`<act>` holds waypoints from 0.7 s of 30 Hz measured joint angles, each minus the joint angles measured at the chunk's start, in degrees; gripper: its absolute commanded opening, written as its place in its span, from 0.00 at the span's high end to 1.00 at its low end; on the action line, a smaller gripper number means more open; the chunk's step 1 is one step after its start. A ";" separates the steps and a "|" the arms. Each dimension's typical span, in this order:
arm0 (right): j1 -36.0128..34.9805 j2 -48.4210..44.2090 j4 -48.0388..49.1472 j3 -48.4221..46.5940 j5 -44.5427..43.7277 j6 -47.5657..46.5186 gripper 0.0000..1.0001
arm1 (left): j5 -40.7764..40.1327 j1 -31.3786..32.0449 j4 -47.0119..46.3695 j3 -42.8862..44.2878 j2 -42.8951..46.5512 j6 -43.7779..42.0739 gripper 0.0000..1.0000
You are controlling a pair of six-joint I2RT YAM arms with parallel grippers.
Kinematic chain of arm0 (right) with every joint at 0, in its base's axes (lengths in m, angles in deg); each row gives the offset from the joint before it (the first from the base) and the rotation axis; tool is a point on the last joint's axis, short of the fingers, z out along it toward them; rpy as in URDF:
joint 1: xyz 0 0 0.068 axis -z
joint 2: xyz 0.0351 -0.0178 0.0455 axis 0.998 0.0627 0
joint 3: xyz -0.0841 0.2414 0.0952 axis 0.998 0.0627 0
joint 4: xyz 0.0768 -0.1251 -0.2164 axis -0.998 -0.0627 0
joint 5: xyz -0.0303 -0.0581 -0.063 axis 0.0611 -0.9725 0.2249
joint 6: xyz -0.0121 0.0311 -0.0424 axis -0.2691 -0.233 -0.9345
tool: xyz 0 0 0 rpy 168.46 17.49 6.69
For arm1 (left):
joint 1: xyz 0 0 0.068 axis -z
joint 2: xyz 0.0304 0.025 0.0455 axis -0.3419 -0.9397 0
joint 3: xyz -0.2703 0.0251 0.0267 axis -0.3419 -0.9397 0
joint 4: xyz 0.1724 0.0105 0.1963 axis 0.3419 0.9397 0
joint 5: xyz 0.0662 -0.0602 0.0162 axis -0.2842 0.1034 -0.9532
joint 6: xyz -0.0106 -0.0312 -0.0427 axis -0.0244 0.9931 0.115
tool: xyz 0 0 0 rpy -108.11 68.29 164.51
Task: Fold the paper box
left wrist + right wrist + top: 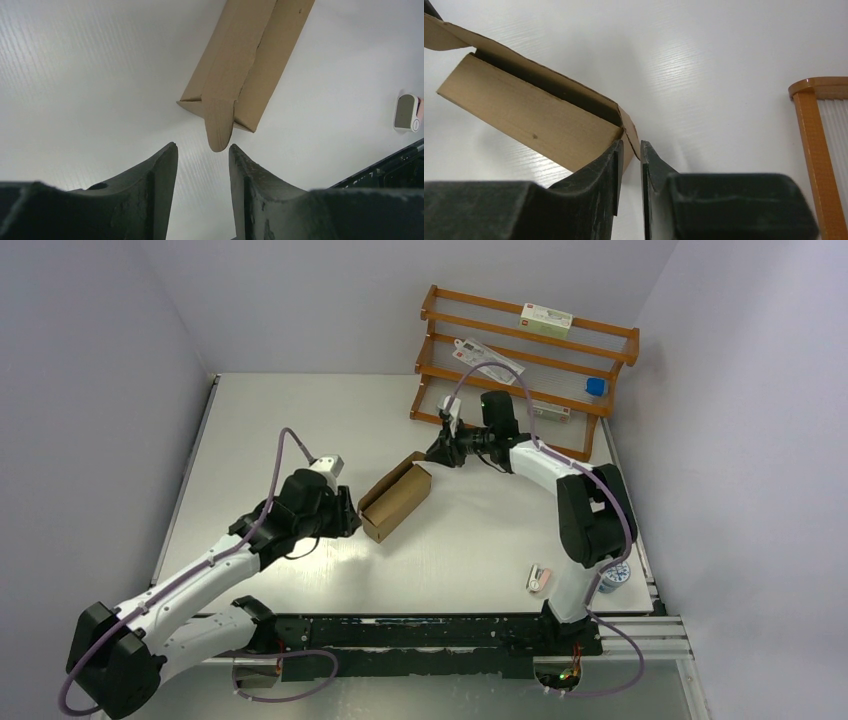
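Paper box (395,502) lies in the middle of the table (300,420). Its long axis runs diagonally from the left gripper (352,512) at its near-left end to the right gripper (437,453) at its far-right end. It is well apart from every edge, with bare surface all round. Left fingers (165,170) stand apart, the rounded tuck flap just beyond their tips. Right fingers (609,165) sit narrow about an end flap; I cannot tell whether they pinch it. One long side gapes, dark inside. Printed cartons (545,318) rest on the wooden rack (810,150).

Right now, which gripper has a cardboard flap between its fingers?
The right gripper: its narrow-set fingers straddle an end flap of the paper box. The left gripper only faces the rounded tuck flap, ahead of its fingertips.
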 measured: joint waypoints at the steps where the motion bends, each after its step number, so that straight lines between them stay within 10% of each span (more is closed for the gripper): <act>1: 0.00 -0.42 0.02 0.26 0.04 0.24 0.80 | 0.07 0.11 -0.22 0.00 -0.26 0.09 0.53; 21: -0.81 -0.90 -3.63 -2.43 -1.51 -2.45 0.63 | -0.20 2.43 -1.42 0.68 -4.15 0.96 0.73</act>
